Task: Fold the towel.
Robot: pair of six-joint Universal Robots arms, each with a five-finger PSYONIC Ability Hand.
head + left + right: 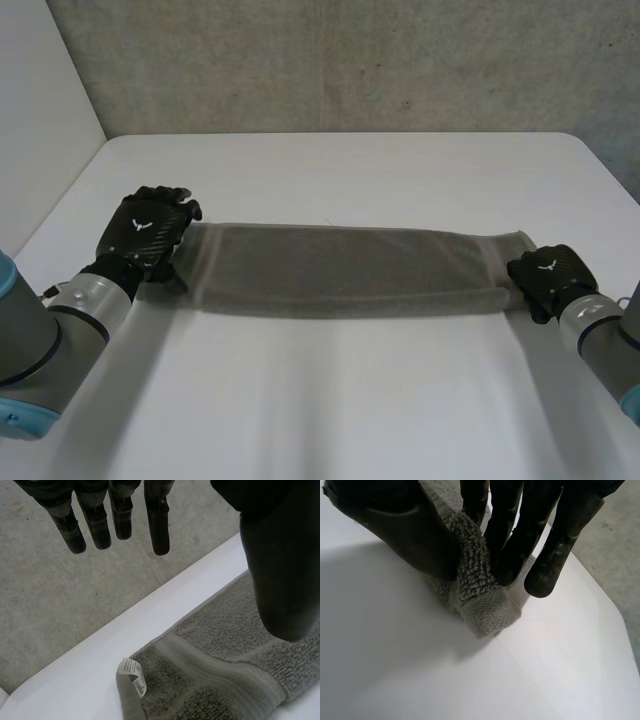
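A grey towel, folded into a long narrow strip, lies across the middle of the white table. My left hand hovers at the strip's left end, its fingers straight and apart from the thumb; under it the towel's end shows a woven band and a small white label. My right hand is at the strip's right end. There its thumb and fingers pinch the towel's corner against the table.
Beyond the table's far edge is a grey concrete floor. Bare white tabletop stretches in front of the towel and behind it. The right edge of the table runs close to my right hand.
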